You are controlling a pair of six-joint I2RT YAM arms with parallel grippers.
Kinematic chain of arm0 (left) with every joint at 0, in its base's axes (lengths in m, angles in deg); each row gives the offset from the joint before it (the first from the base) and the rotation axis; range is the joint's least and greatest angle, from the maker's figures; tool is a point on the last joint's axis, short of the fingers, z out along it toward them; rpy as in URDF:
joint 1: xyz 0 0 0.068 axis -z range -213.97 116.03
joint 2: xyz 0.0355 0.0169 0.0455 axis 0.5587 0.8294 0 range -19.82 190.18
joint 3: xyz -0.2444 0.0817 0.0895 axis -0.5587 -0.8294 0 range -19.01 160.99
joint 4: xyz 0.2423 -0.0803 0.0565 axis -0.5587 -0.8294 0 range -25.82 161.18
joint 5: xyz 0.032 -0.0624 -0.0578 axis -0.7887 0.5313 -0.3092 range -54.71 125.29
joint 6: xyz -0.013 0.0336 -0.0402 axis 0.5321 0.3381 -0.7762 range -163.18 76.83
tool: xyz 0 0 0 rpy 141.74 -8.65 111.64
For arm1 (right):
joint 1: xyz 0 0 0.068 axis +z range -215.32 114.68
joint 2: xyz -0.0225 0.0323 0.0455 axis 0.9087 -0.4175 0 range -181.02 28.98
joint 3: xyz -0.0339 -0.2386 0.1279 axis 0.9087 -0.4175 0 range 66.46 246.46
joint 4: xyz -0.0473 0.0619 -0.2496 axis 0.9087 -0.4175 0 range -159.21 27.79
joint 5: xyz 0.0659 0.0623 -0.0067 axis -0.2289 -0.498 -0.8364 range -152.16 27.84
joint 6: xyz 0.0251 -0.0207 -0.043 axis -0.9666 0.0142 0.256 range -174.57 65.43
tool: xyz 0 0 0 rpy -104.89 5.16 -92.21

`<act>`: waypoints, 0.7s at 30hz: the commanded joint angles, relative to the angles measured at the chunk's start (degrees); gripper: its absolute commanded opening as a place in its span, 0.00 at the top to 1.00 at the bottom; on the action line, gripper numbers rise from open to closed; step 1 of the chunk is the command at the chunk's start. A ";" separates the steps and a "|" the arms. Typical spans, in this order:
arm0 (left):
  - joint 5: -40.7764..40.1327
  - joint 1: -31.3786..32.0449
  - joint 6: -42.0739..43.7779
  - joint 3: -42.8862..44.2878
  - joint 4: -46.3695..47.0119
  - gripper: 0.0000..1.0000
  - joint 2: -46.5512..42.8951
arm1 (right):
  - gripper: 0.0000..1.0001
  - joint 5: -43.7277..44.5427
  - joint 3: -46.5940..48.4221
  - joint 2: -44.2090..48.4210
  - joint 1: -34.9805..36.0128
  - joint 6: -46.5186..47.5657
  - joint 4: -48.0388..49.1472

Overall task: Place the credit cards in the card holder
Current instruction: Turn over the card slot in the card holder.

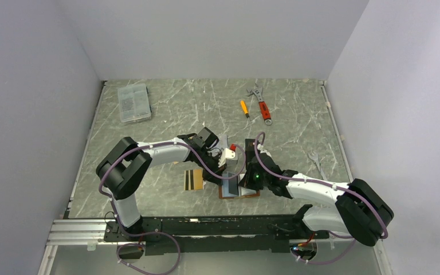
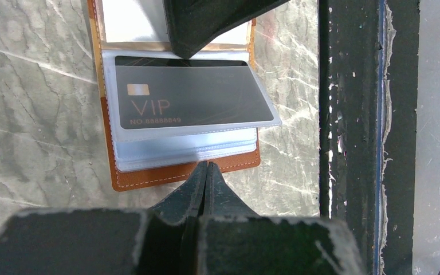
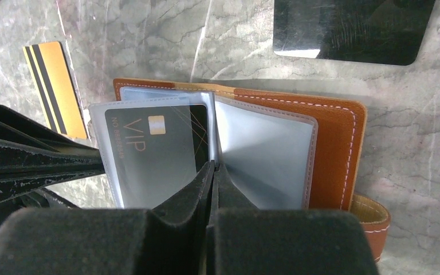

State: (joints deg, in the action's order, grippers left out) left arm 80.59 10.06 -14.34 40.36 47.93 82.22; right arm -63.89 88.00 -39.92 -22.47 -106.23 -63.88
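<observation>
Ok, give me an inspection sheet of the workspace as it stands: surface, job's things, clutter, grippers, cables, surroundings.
Surface: grey marbled table.
Job's things: card holder lies open; black VIP card in a clear sleeve; striped gold card and a black card loose on the table.
Clutter: clear parts box, screwdriver, red-handled wrench, spanner.
Grippers: left gripper shut, empty, at the holder's edge; right gripper shut, pinching the edge of the VIP card's sleeve.
Cables: purple cables run along both arms.
Surroundings: plain walls on three sides.
</observation>
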 commanded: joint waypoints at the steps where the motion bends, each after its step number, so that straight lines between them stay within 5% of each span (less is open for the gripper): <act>1: 2.35 0.88 -0.28 1.67 1.59 1.00 -0.86 | 1.00 0.72 -1.32 -0.57 0.20 -0.59 1.36; 14: 1.90 5.30 -2.52 7.32 3.28 1.00 4.54 | 1.00 -0.82 -3.20 0.28 -0.01 -1.92 3.67; 21: 2.08 7.15 -3.03 12.76 3.13 1.00 8.50 | 0.99 -5.05 -4.24 9.37 -7.41 -0.47 0.75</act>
State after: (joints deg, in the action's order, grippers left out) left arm 80.74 15.64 -16.98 49.35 49.64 89.10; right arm -66.41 84.68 -35.79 -26.05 -107.63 -61.33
